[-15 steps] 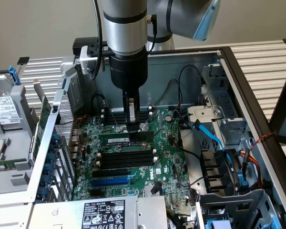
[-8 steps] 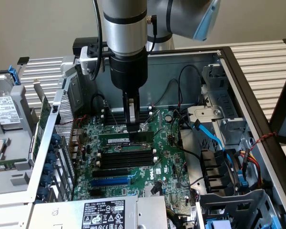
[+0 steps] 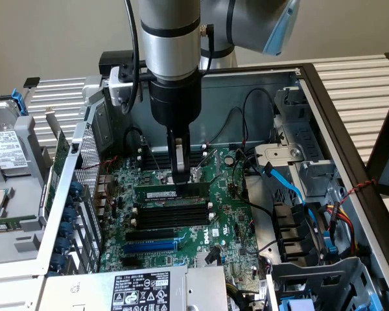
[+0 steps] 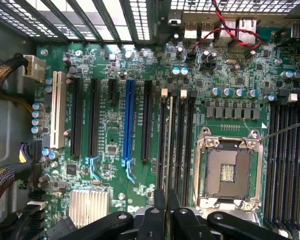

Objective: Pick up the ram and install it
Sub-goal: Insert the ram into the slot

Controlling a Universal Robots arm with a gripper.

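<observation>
The ram point(image 3: 163, 193) is a long green stick with a white label. It stands on edge along one of the nearer black memory slots point(image 3: 168, 219) on the large green motherboard point(image 3: 230, 197). My gripper point(image 3: 180, 181) comes straight down from above and is shut on the ram's top edge near its middle. From the wrist view the ram point(image 4: 169, 140) appears edge-on as a thin strip running away from my gripper point(image 4: 166, 202), lined up with a slot in the black memory slots point(image 4: 182, 135). Whether the ram is pressed fully into the slot I cannot tell.
A blue expansion slot point(image 3: 149, 247) point(image 4: 129, 120) lies beside the memory slots. The open CPU socket point(image 4: 228, 170) sits on the other side. Blue cables point(image 3: 286, 184) and drive bays crowd the exterior view's right. A power supply point(image 3: 139, 289) lies at the front, case walls all around.
</observation>
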